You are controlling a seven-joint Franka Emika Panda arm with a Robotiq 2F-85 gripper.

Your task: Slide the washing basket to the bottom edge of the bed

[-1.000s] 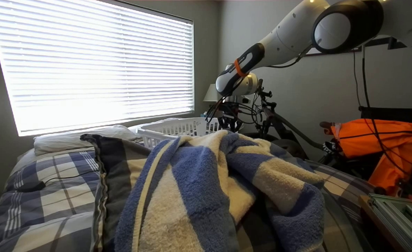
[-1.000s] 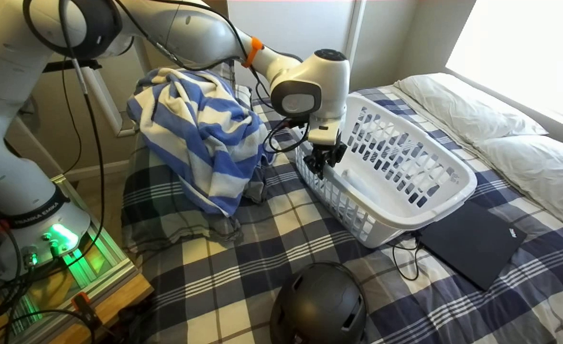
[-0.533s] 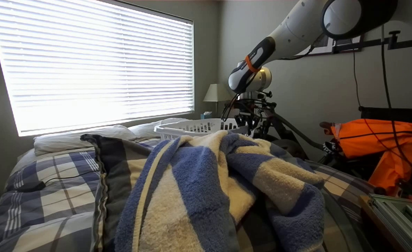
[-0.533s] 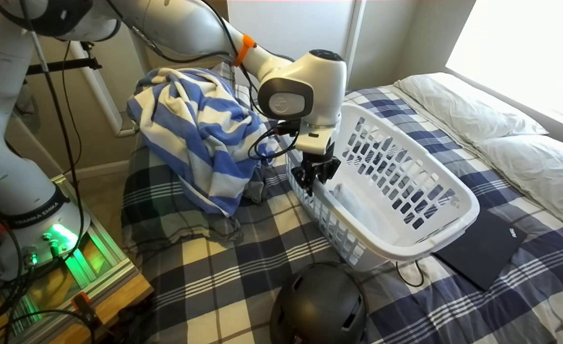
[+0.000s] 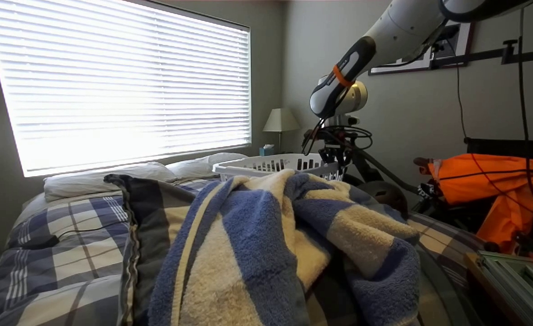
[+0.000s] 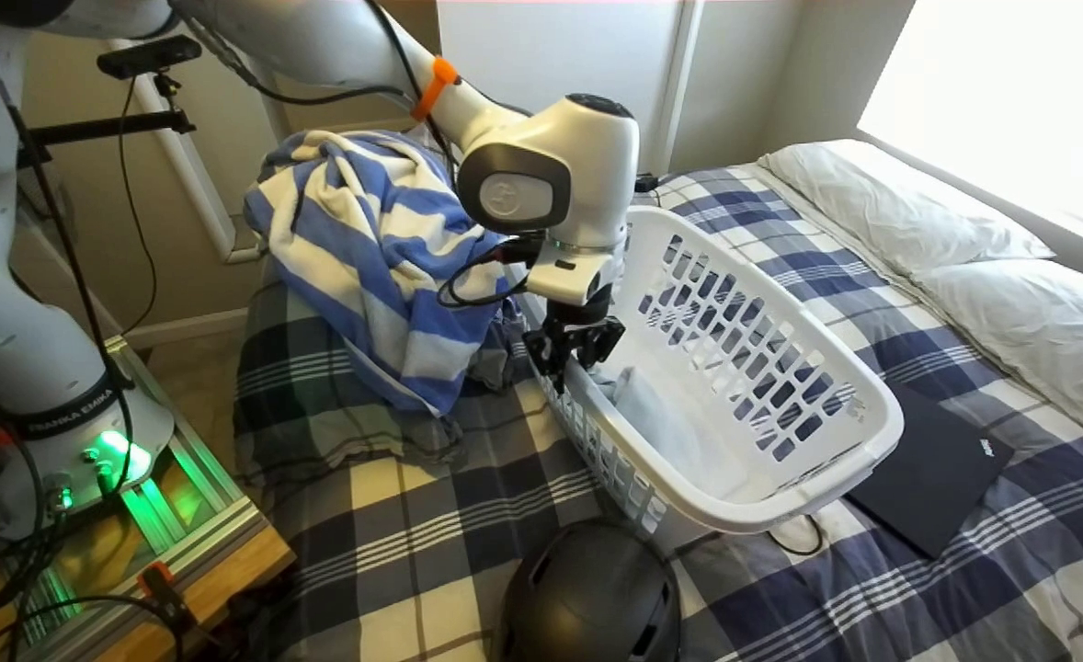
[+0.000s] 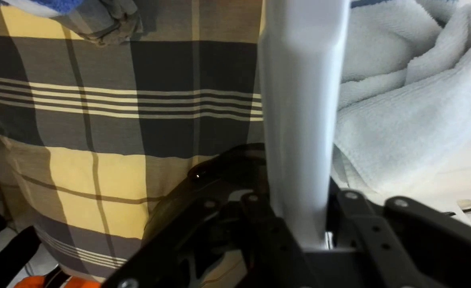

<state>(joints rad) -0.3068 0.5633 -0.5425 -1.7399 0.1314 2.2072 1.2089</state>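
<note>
The white washing basket (image 6: 762,519) sits on the plaid bed (image 6: 394,506), and a pale cloth (image 6: 656,423) lies inside it. In an exterior view the basket (image 5: 248,171) is partly hidden behind the striped blanket. My gripper (image 6: 574,370) points down over the basket's near long side, one finger inside and one outside the wall. In the wrist view the rolled rim (image 7: 301,120) runs between the fingers (image 7: 299,200), which are closed around it. The fingertips are hidden below the rim.
A black helmet (image 6: 587,598) sits on the bed right against the basket's near corner. A black laptop (image 6: 928,469) lies beside the basket's end. A blue-and-white striped blanket (image 6: 385,248) is heaped by the arm. White pillows (image 6: 900,202) line the window side.
The gripper and basket have moved together, leftward and nearer in the view with the helmet in front, rightward in the view facing the window. The helmet has shifted slightly left.
</note>
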